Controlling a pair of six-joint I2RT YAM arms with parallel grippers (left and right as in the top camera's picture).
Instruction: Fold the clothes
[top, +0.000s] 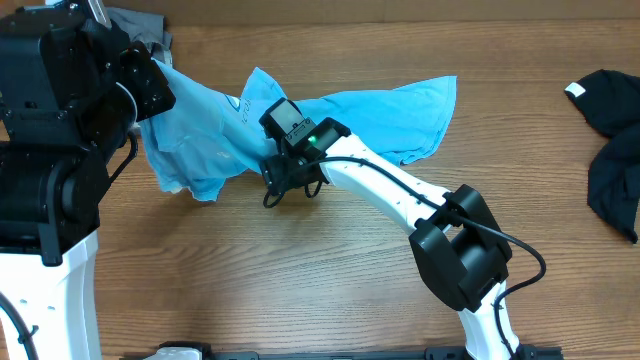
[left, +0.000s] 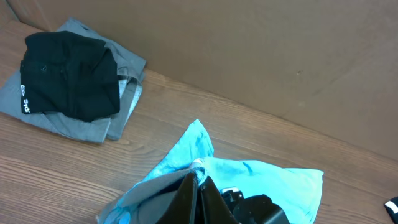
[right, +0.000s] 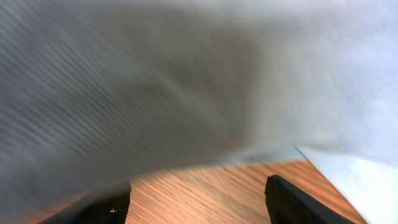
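Note:
The light-blue T-shirt (top: 370, 110) lies spread across the far middle of the table, its left part lifted. My left gripper (top: 152, 88) is shut on a bunched edge of that shirt (left: 261, 180); in the left wrist view the gripper's (left: 198, 177) black fingers pinch the cloth hem. My right gripper (top: 285, 182) sits at the shirt's near edge, low over the wood. In the right wrist view it (right: 199, 190) stands open, bare wood between its fingers and blurred pale cloth (right: 186, 81) filling the frame above.
A folded black garment (left: 68, 74) lies on a folded grey one (left: 121, 112) at the far left. Another black garment (top: 612, 130) lies crumpled at the table's right edge. A brown wall (left: 280, 50) runs behind the table.

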